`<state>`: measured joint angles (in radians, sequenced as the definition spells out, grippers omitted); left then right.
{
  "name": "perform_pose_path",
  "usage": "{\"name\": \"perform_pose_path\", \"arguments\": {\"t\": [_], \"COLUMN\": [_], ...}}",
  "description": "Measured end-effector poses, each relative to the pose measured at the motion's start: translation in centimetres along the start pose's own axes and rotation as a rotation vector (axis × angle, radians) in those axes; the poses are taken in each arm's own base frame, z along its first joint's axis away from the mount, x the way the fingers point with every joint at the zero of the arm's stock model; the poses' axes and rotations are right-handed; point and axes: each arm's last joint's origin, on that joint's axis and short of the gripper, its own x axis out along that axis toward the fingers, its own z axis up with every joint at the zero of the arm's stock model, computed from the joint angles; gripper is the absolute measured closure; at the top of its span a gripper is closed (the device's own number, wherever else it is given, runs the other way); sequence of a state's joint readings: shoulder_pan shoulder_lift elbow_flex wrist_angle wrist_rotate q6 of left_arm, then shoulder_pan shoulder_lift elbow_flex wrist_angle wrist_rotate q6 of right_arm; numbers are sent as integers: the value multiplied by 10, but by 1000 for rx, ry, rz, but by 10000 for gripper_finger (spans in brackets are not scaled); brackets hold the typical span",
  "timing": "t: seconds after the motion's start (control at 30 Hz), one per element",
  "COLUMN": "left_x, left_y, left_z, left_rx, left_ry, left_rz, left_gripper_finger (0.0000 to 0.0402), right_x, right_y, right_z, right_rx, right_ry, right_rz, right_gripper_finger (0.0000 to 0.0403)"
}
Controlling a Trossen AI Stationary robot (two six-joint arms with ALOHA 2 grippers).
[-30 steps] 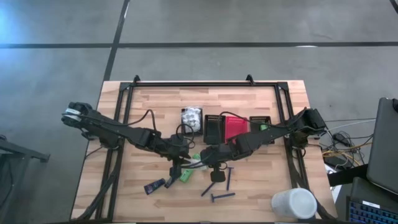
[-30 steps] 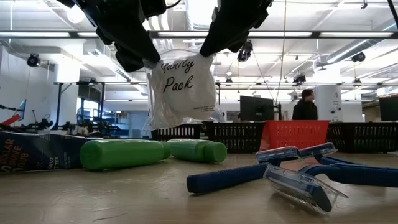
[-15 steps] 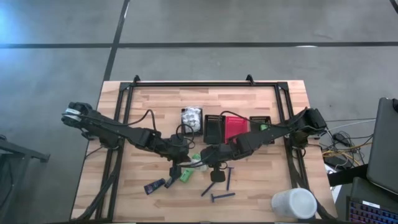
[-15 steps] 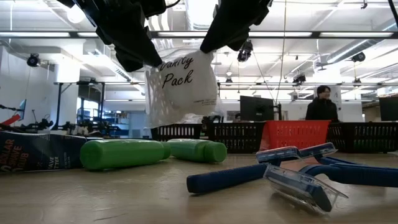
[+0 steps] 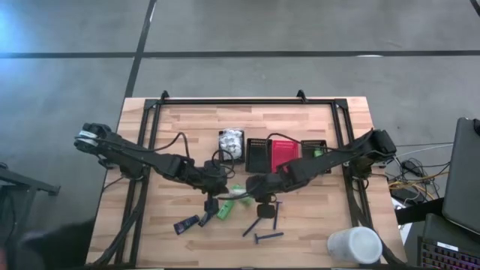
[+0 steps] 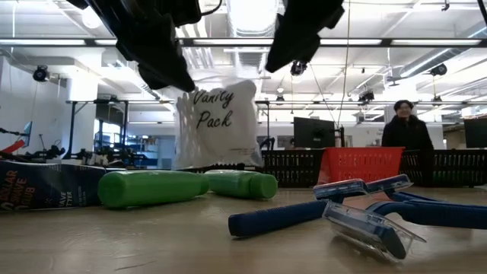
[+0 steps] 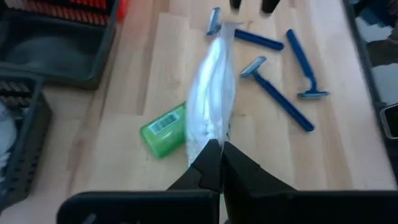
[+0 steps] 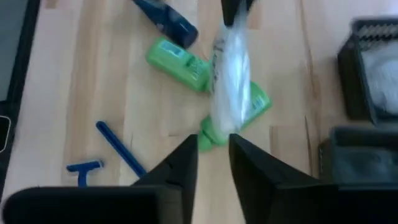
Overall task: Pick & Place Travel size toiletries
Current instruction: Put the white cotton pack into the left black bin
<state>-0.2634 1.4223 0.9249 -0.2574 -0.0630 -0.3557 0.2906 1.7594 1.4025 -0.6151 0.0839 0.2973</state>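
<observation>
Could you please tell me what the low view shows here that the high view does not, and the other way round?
Only the low view shows the "Vanity Pack" lettering on the white packet and a person in the room behind. Only the high view shows the large white cup at the table's corner and the whole table. Both show the green bottles, the blue razors, the mesh bins, and the left gripper shut on the packet.

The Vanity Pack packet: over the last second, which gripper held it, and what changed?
Only the right gripper pinched the white packet a second ago. Now the left gripper alone holds it, shut on one edge; the right gripper has opened, let go and drawn back. The packet hangs slightly lower above the table. The green bottles, blue razors and bins have not moved.
</observation>
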Motion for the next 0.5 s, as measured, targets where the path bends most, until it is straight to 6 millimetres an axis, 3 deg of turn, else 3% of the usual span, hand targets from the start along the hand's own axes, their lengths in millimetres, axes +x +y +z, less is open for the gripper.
{"name": "perform_pose_path", "arguments": {"t": [0.27, 0.5], "left_x": [-3, -27], "left_y": [11, 45], "left_z": [4, 28], "left_rx": [-42, -32], "left_ry": [-4, 12], "left_rz": [73, 219], "left_gripper_finger": [400, 400], "right_x": [-47, -82], "right_y": [10, 6], "right_z": [-13, -35], "right_rx": [84, 273], "right_ry": [-57, -79], "right_rz": [-214, -236], "right_gripper_finger": [228, 208]}}
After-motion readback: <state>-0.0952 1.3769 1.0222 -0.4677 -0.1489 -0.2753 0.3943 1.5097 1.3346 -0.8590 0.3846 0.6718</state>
